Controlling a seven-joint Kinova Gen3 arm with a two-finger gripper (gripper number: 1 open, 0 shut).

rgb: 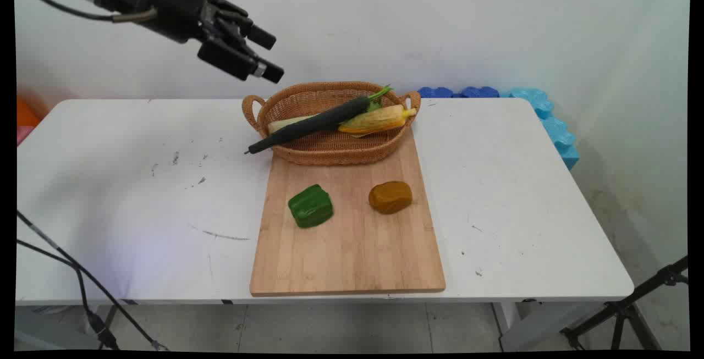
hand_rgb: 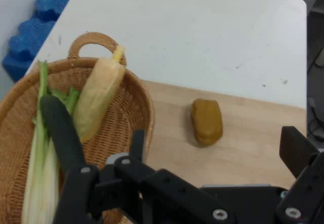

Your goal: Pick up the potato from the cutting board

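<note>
My gripper [rgb: 269, 55] hangs high in the air, up and to the left of the wicker basket [rgb: 330, 154], open and holding nothing. In the basket lie a long dark vegetable [rgb: 313, 125] whose tip pokes over the left rim, a yellow corn cob [rgb: 377, 120] and a pale leek-like stalk [rgb: 286, 124]. In front of it, a wooden cutting board [rgb: 352, 254] carries a green pepper [rgb: 311, 206] and a brown-orange lump [rgb: 390, 197]. In the hand view the gripper [hand_rgb: 217, 148] looks down on the basket [hand_rgb: 144, 102], corn [hand_rgb: 98, 97], dark vegetable [hand_rgb: 63, 130] and lump [hand_rgb: 206, 121].
Blue foam blocks [rgb: 542, 111] sit behind the table's far right corner, also seen as blue foam [hand_rgb: 35, 16] in the hand view. Black cables [rgb: 77, 276] hang at the table's near left. A tripod leg [rgb: 632, 304] stands at the lower right.
</note>
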